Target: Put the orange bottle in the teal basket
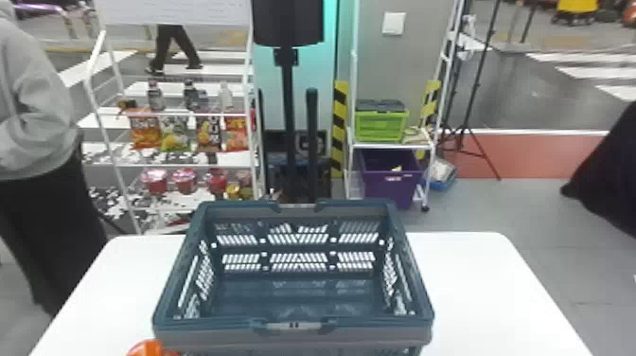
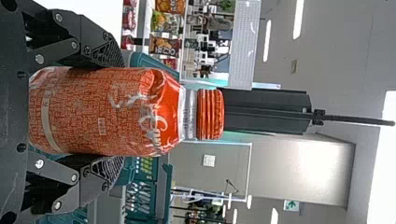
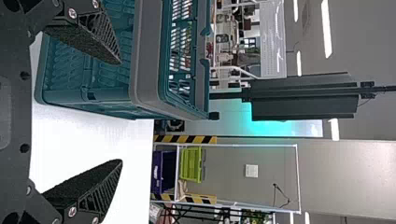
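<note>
1. Since the orange bottle [image 2: 105,112] stands gripped by my left pincer [image 2: 116,112], I record the grasp as done. The fingers are closed in to its width, one against each side, and the bottle is upright, cap up.
2. Location: taking the teal basket [image 1: 213,333] as the clock's centre in the head view, with twelve o'clock away from me, the bottle is outside the rim at seven o'clock, just beside the near corner. Contact with the rim or with the desk [image 1: 482,289] cannot be determined.
3. Right pincer [image 3: 120,113]: fingers wide apart, nothing held, beside the basket at about four o'clock.
4. Outstanding, in my judgement: raise the bottle above the rim, carry it toward one o'clock, lower it inside and release. I put the task at roughly half. The bottle's base catching the near rim is the chief risk.
5. Markings: the bottle's orange wrap carries a large pale script and dense small lettering; I transcribe none of it. Snack packets [image 1: 144,130] at eleven o'clock bear printed fronts. A white board [image 1: 172,12] above them holds lines too faint to read.
</note>
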{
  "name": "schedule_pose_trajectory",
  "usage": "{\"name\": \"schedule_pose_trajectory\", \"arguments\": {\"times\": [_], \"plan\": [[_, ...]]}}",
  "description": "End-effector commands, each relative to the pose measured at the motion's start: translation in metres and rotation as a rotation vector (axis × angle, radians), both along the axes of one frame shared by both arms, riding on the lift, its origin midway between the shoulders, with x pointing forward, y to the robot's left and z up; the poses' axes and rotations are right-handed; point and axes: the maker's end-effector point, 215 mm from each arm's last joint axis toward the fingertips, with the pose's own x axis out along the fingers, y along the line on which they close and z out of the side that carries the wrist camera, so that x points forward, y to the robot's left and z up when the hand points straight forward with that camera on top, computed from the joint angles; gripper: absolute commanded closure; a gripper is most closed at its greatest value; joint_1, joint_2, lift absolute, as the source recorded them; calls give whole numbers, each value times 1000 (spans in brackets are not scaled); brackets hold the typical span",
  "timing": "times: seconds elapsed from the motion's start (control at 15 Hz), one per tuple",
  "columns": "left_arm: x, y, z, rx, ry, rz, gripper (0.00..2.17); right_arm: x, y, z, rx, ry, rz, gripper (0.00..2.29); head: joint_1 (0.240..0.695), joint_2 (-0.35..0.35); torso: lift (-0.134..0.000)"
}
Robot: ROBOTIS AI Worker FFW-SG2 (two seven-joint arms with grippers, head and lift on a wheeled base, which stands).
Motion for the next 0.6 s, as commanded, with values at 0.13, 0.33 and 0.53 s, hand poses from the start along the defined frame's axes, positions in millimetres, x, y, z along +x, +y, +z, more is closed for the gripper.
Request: {"name": "schedule_pose_trajectory", "arguments": {"times": [0.13, 0.33, 0.53], "plan": [[0, 0, 0, -3, 0, 3, 539, 0, 0, 0, 0, 0, 0, 144, 499, 0, 0], [0, 0, 1, -3, -2, 3, 535, 1, 0, 0, 0, -2, 0, 144, 499, 0, 0], [1, 0, 2, -2, -5, 2, 539, 1, 0, -1, 0, 0, 0, 144, 499, 0, 0]]}}
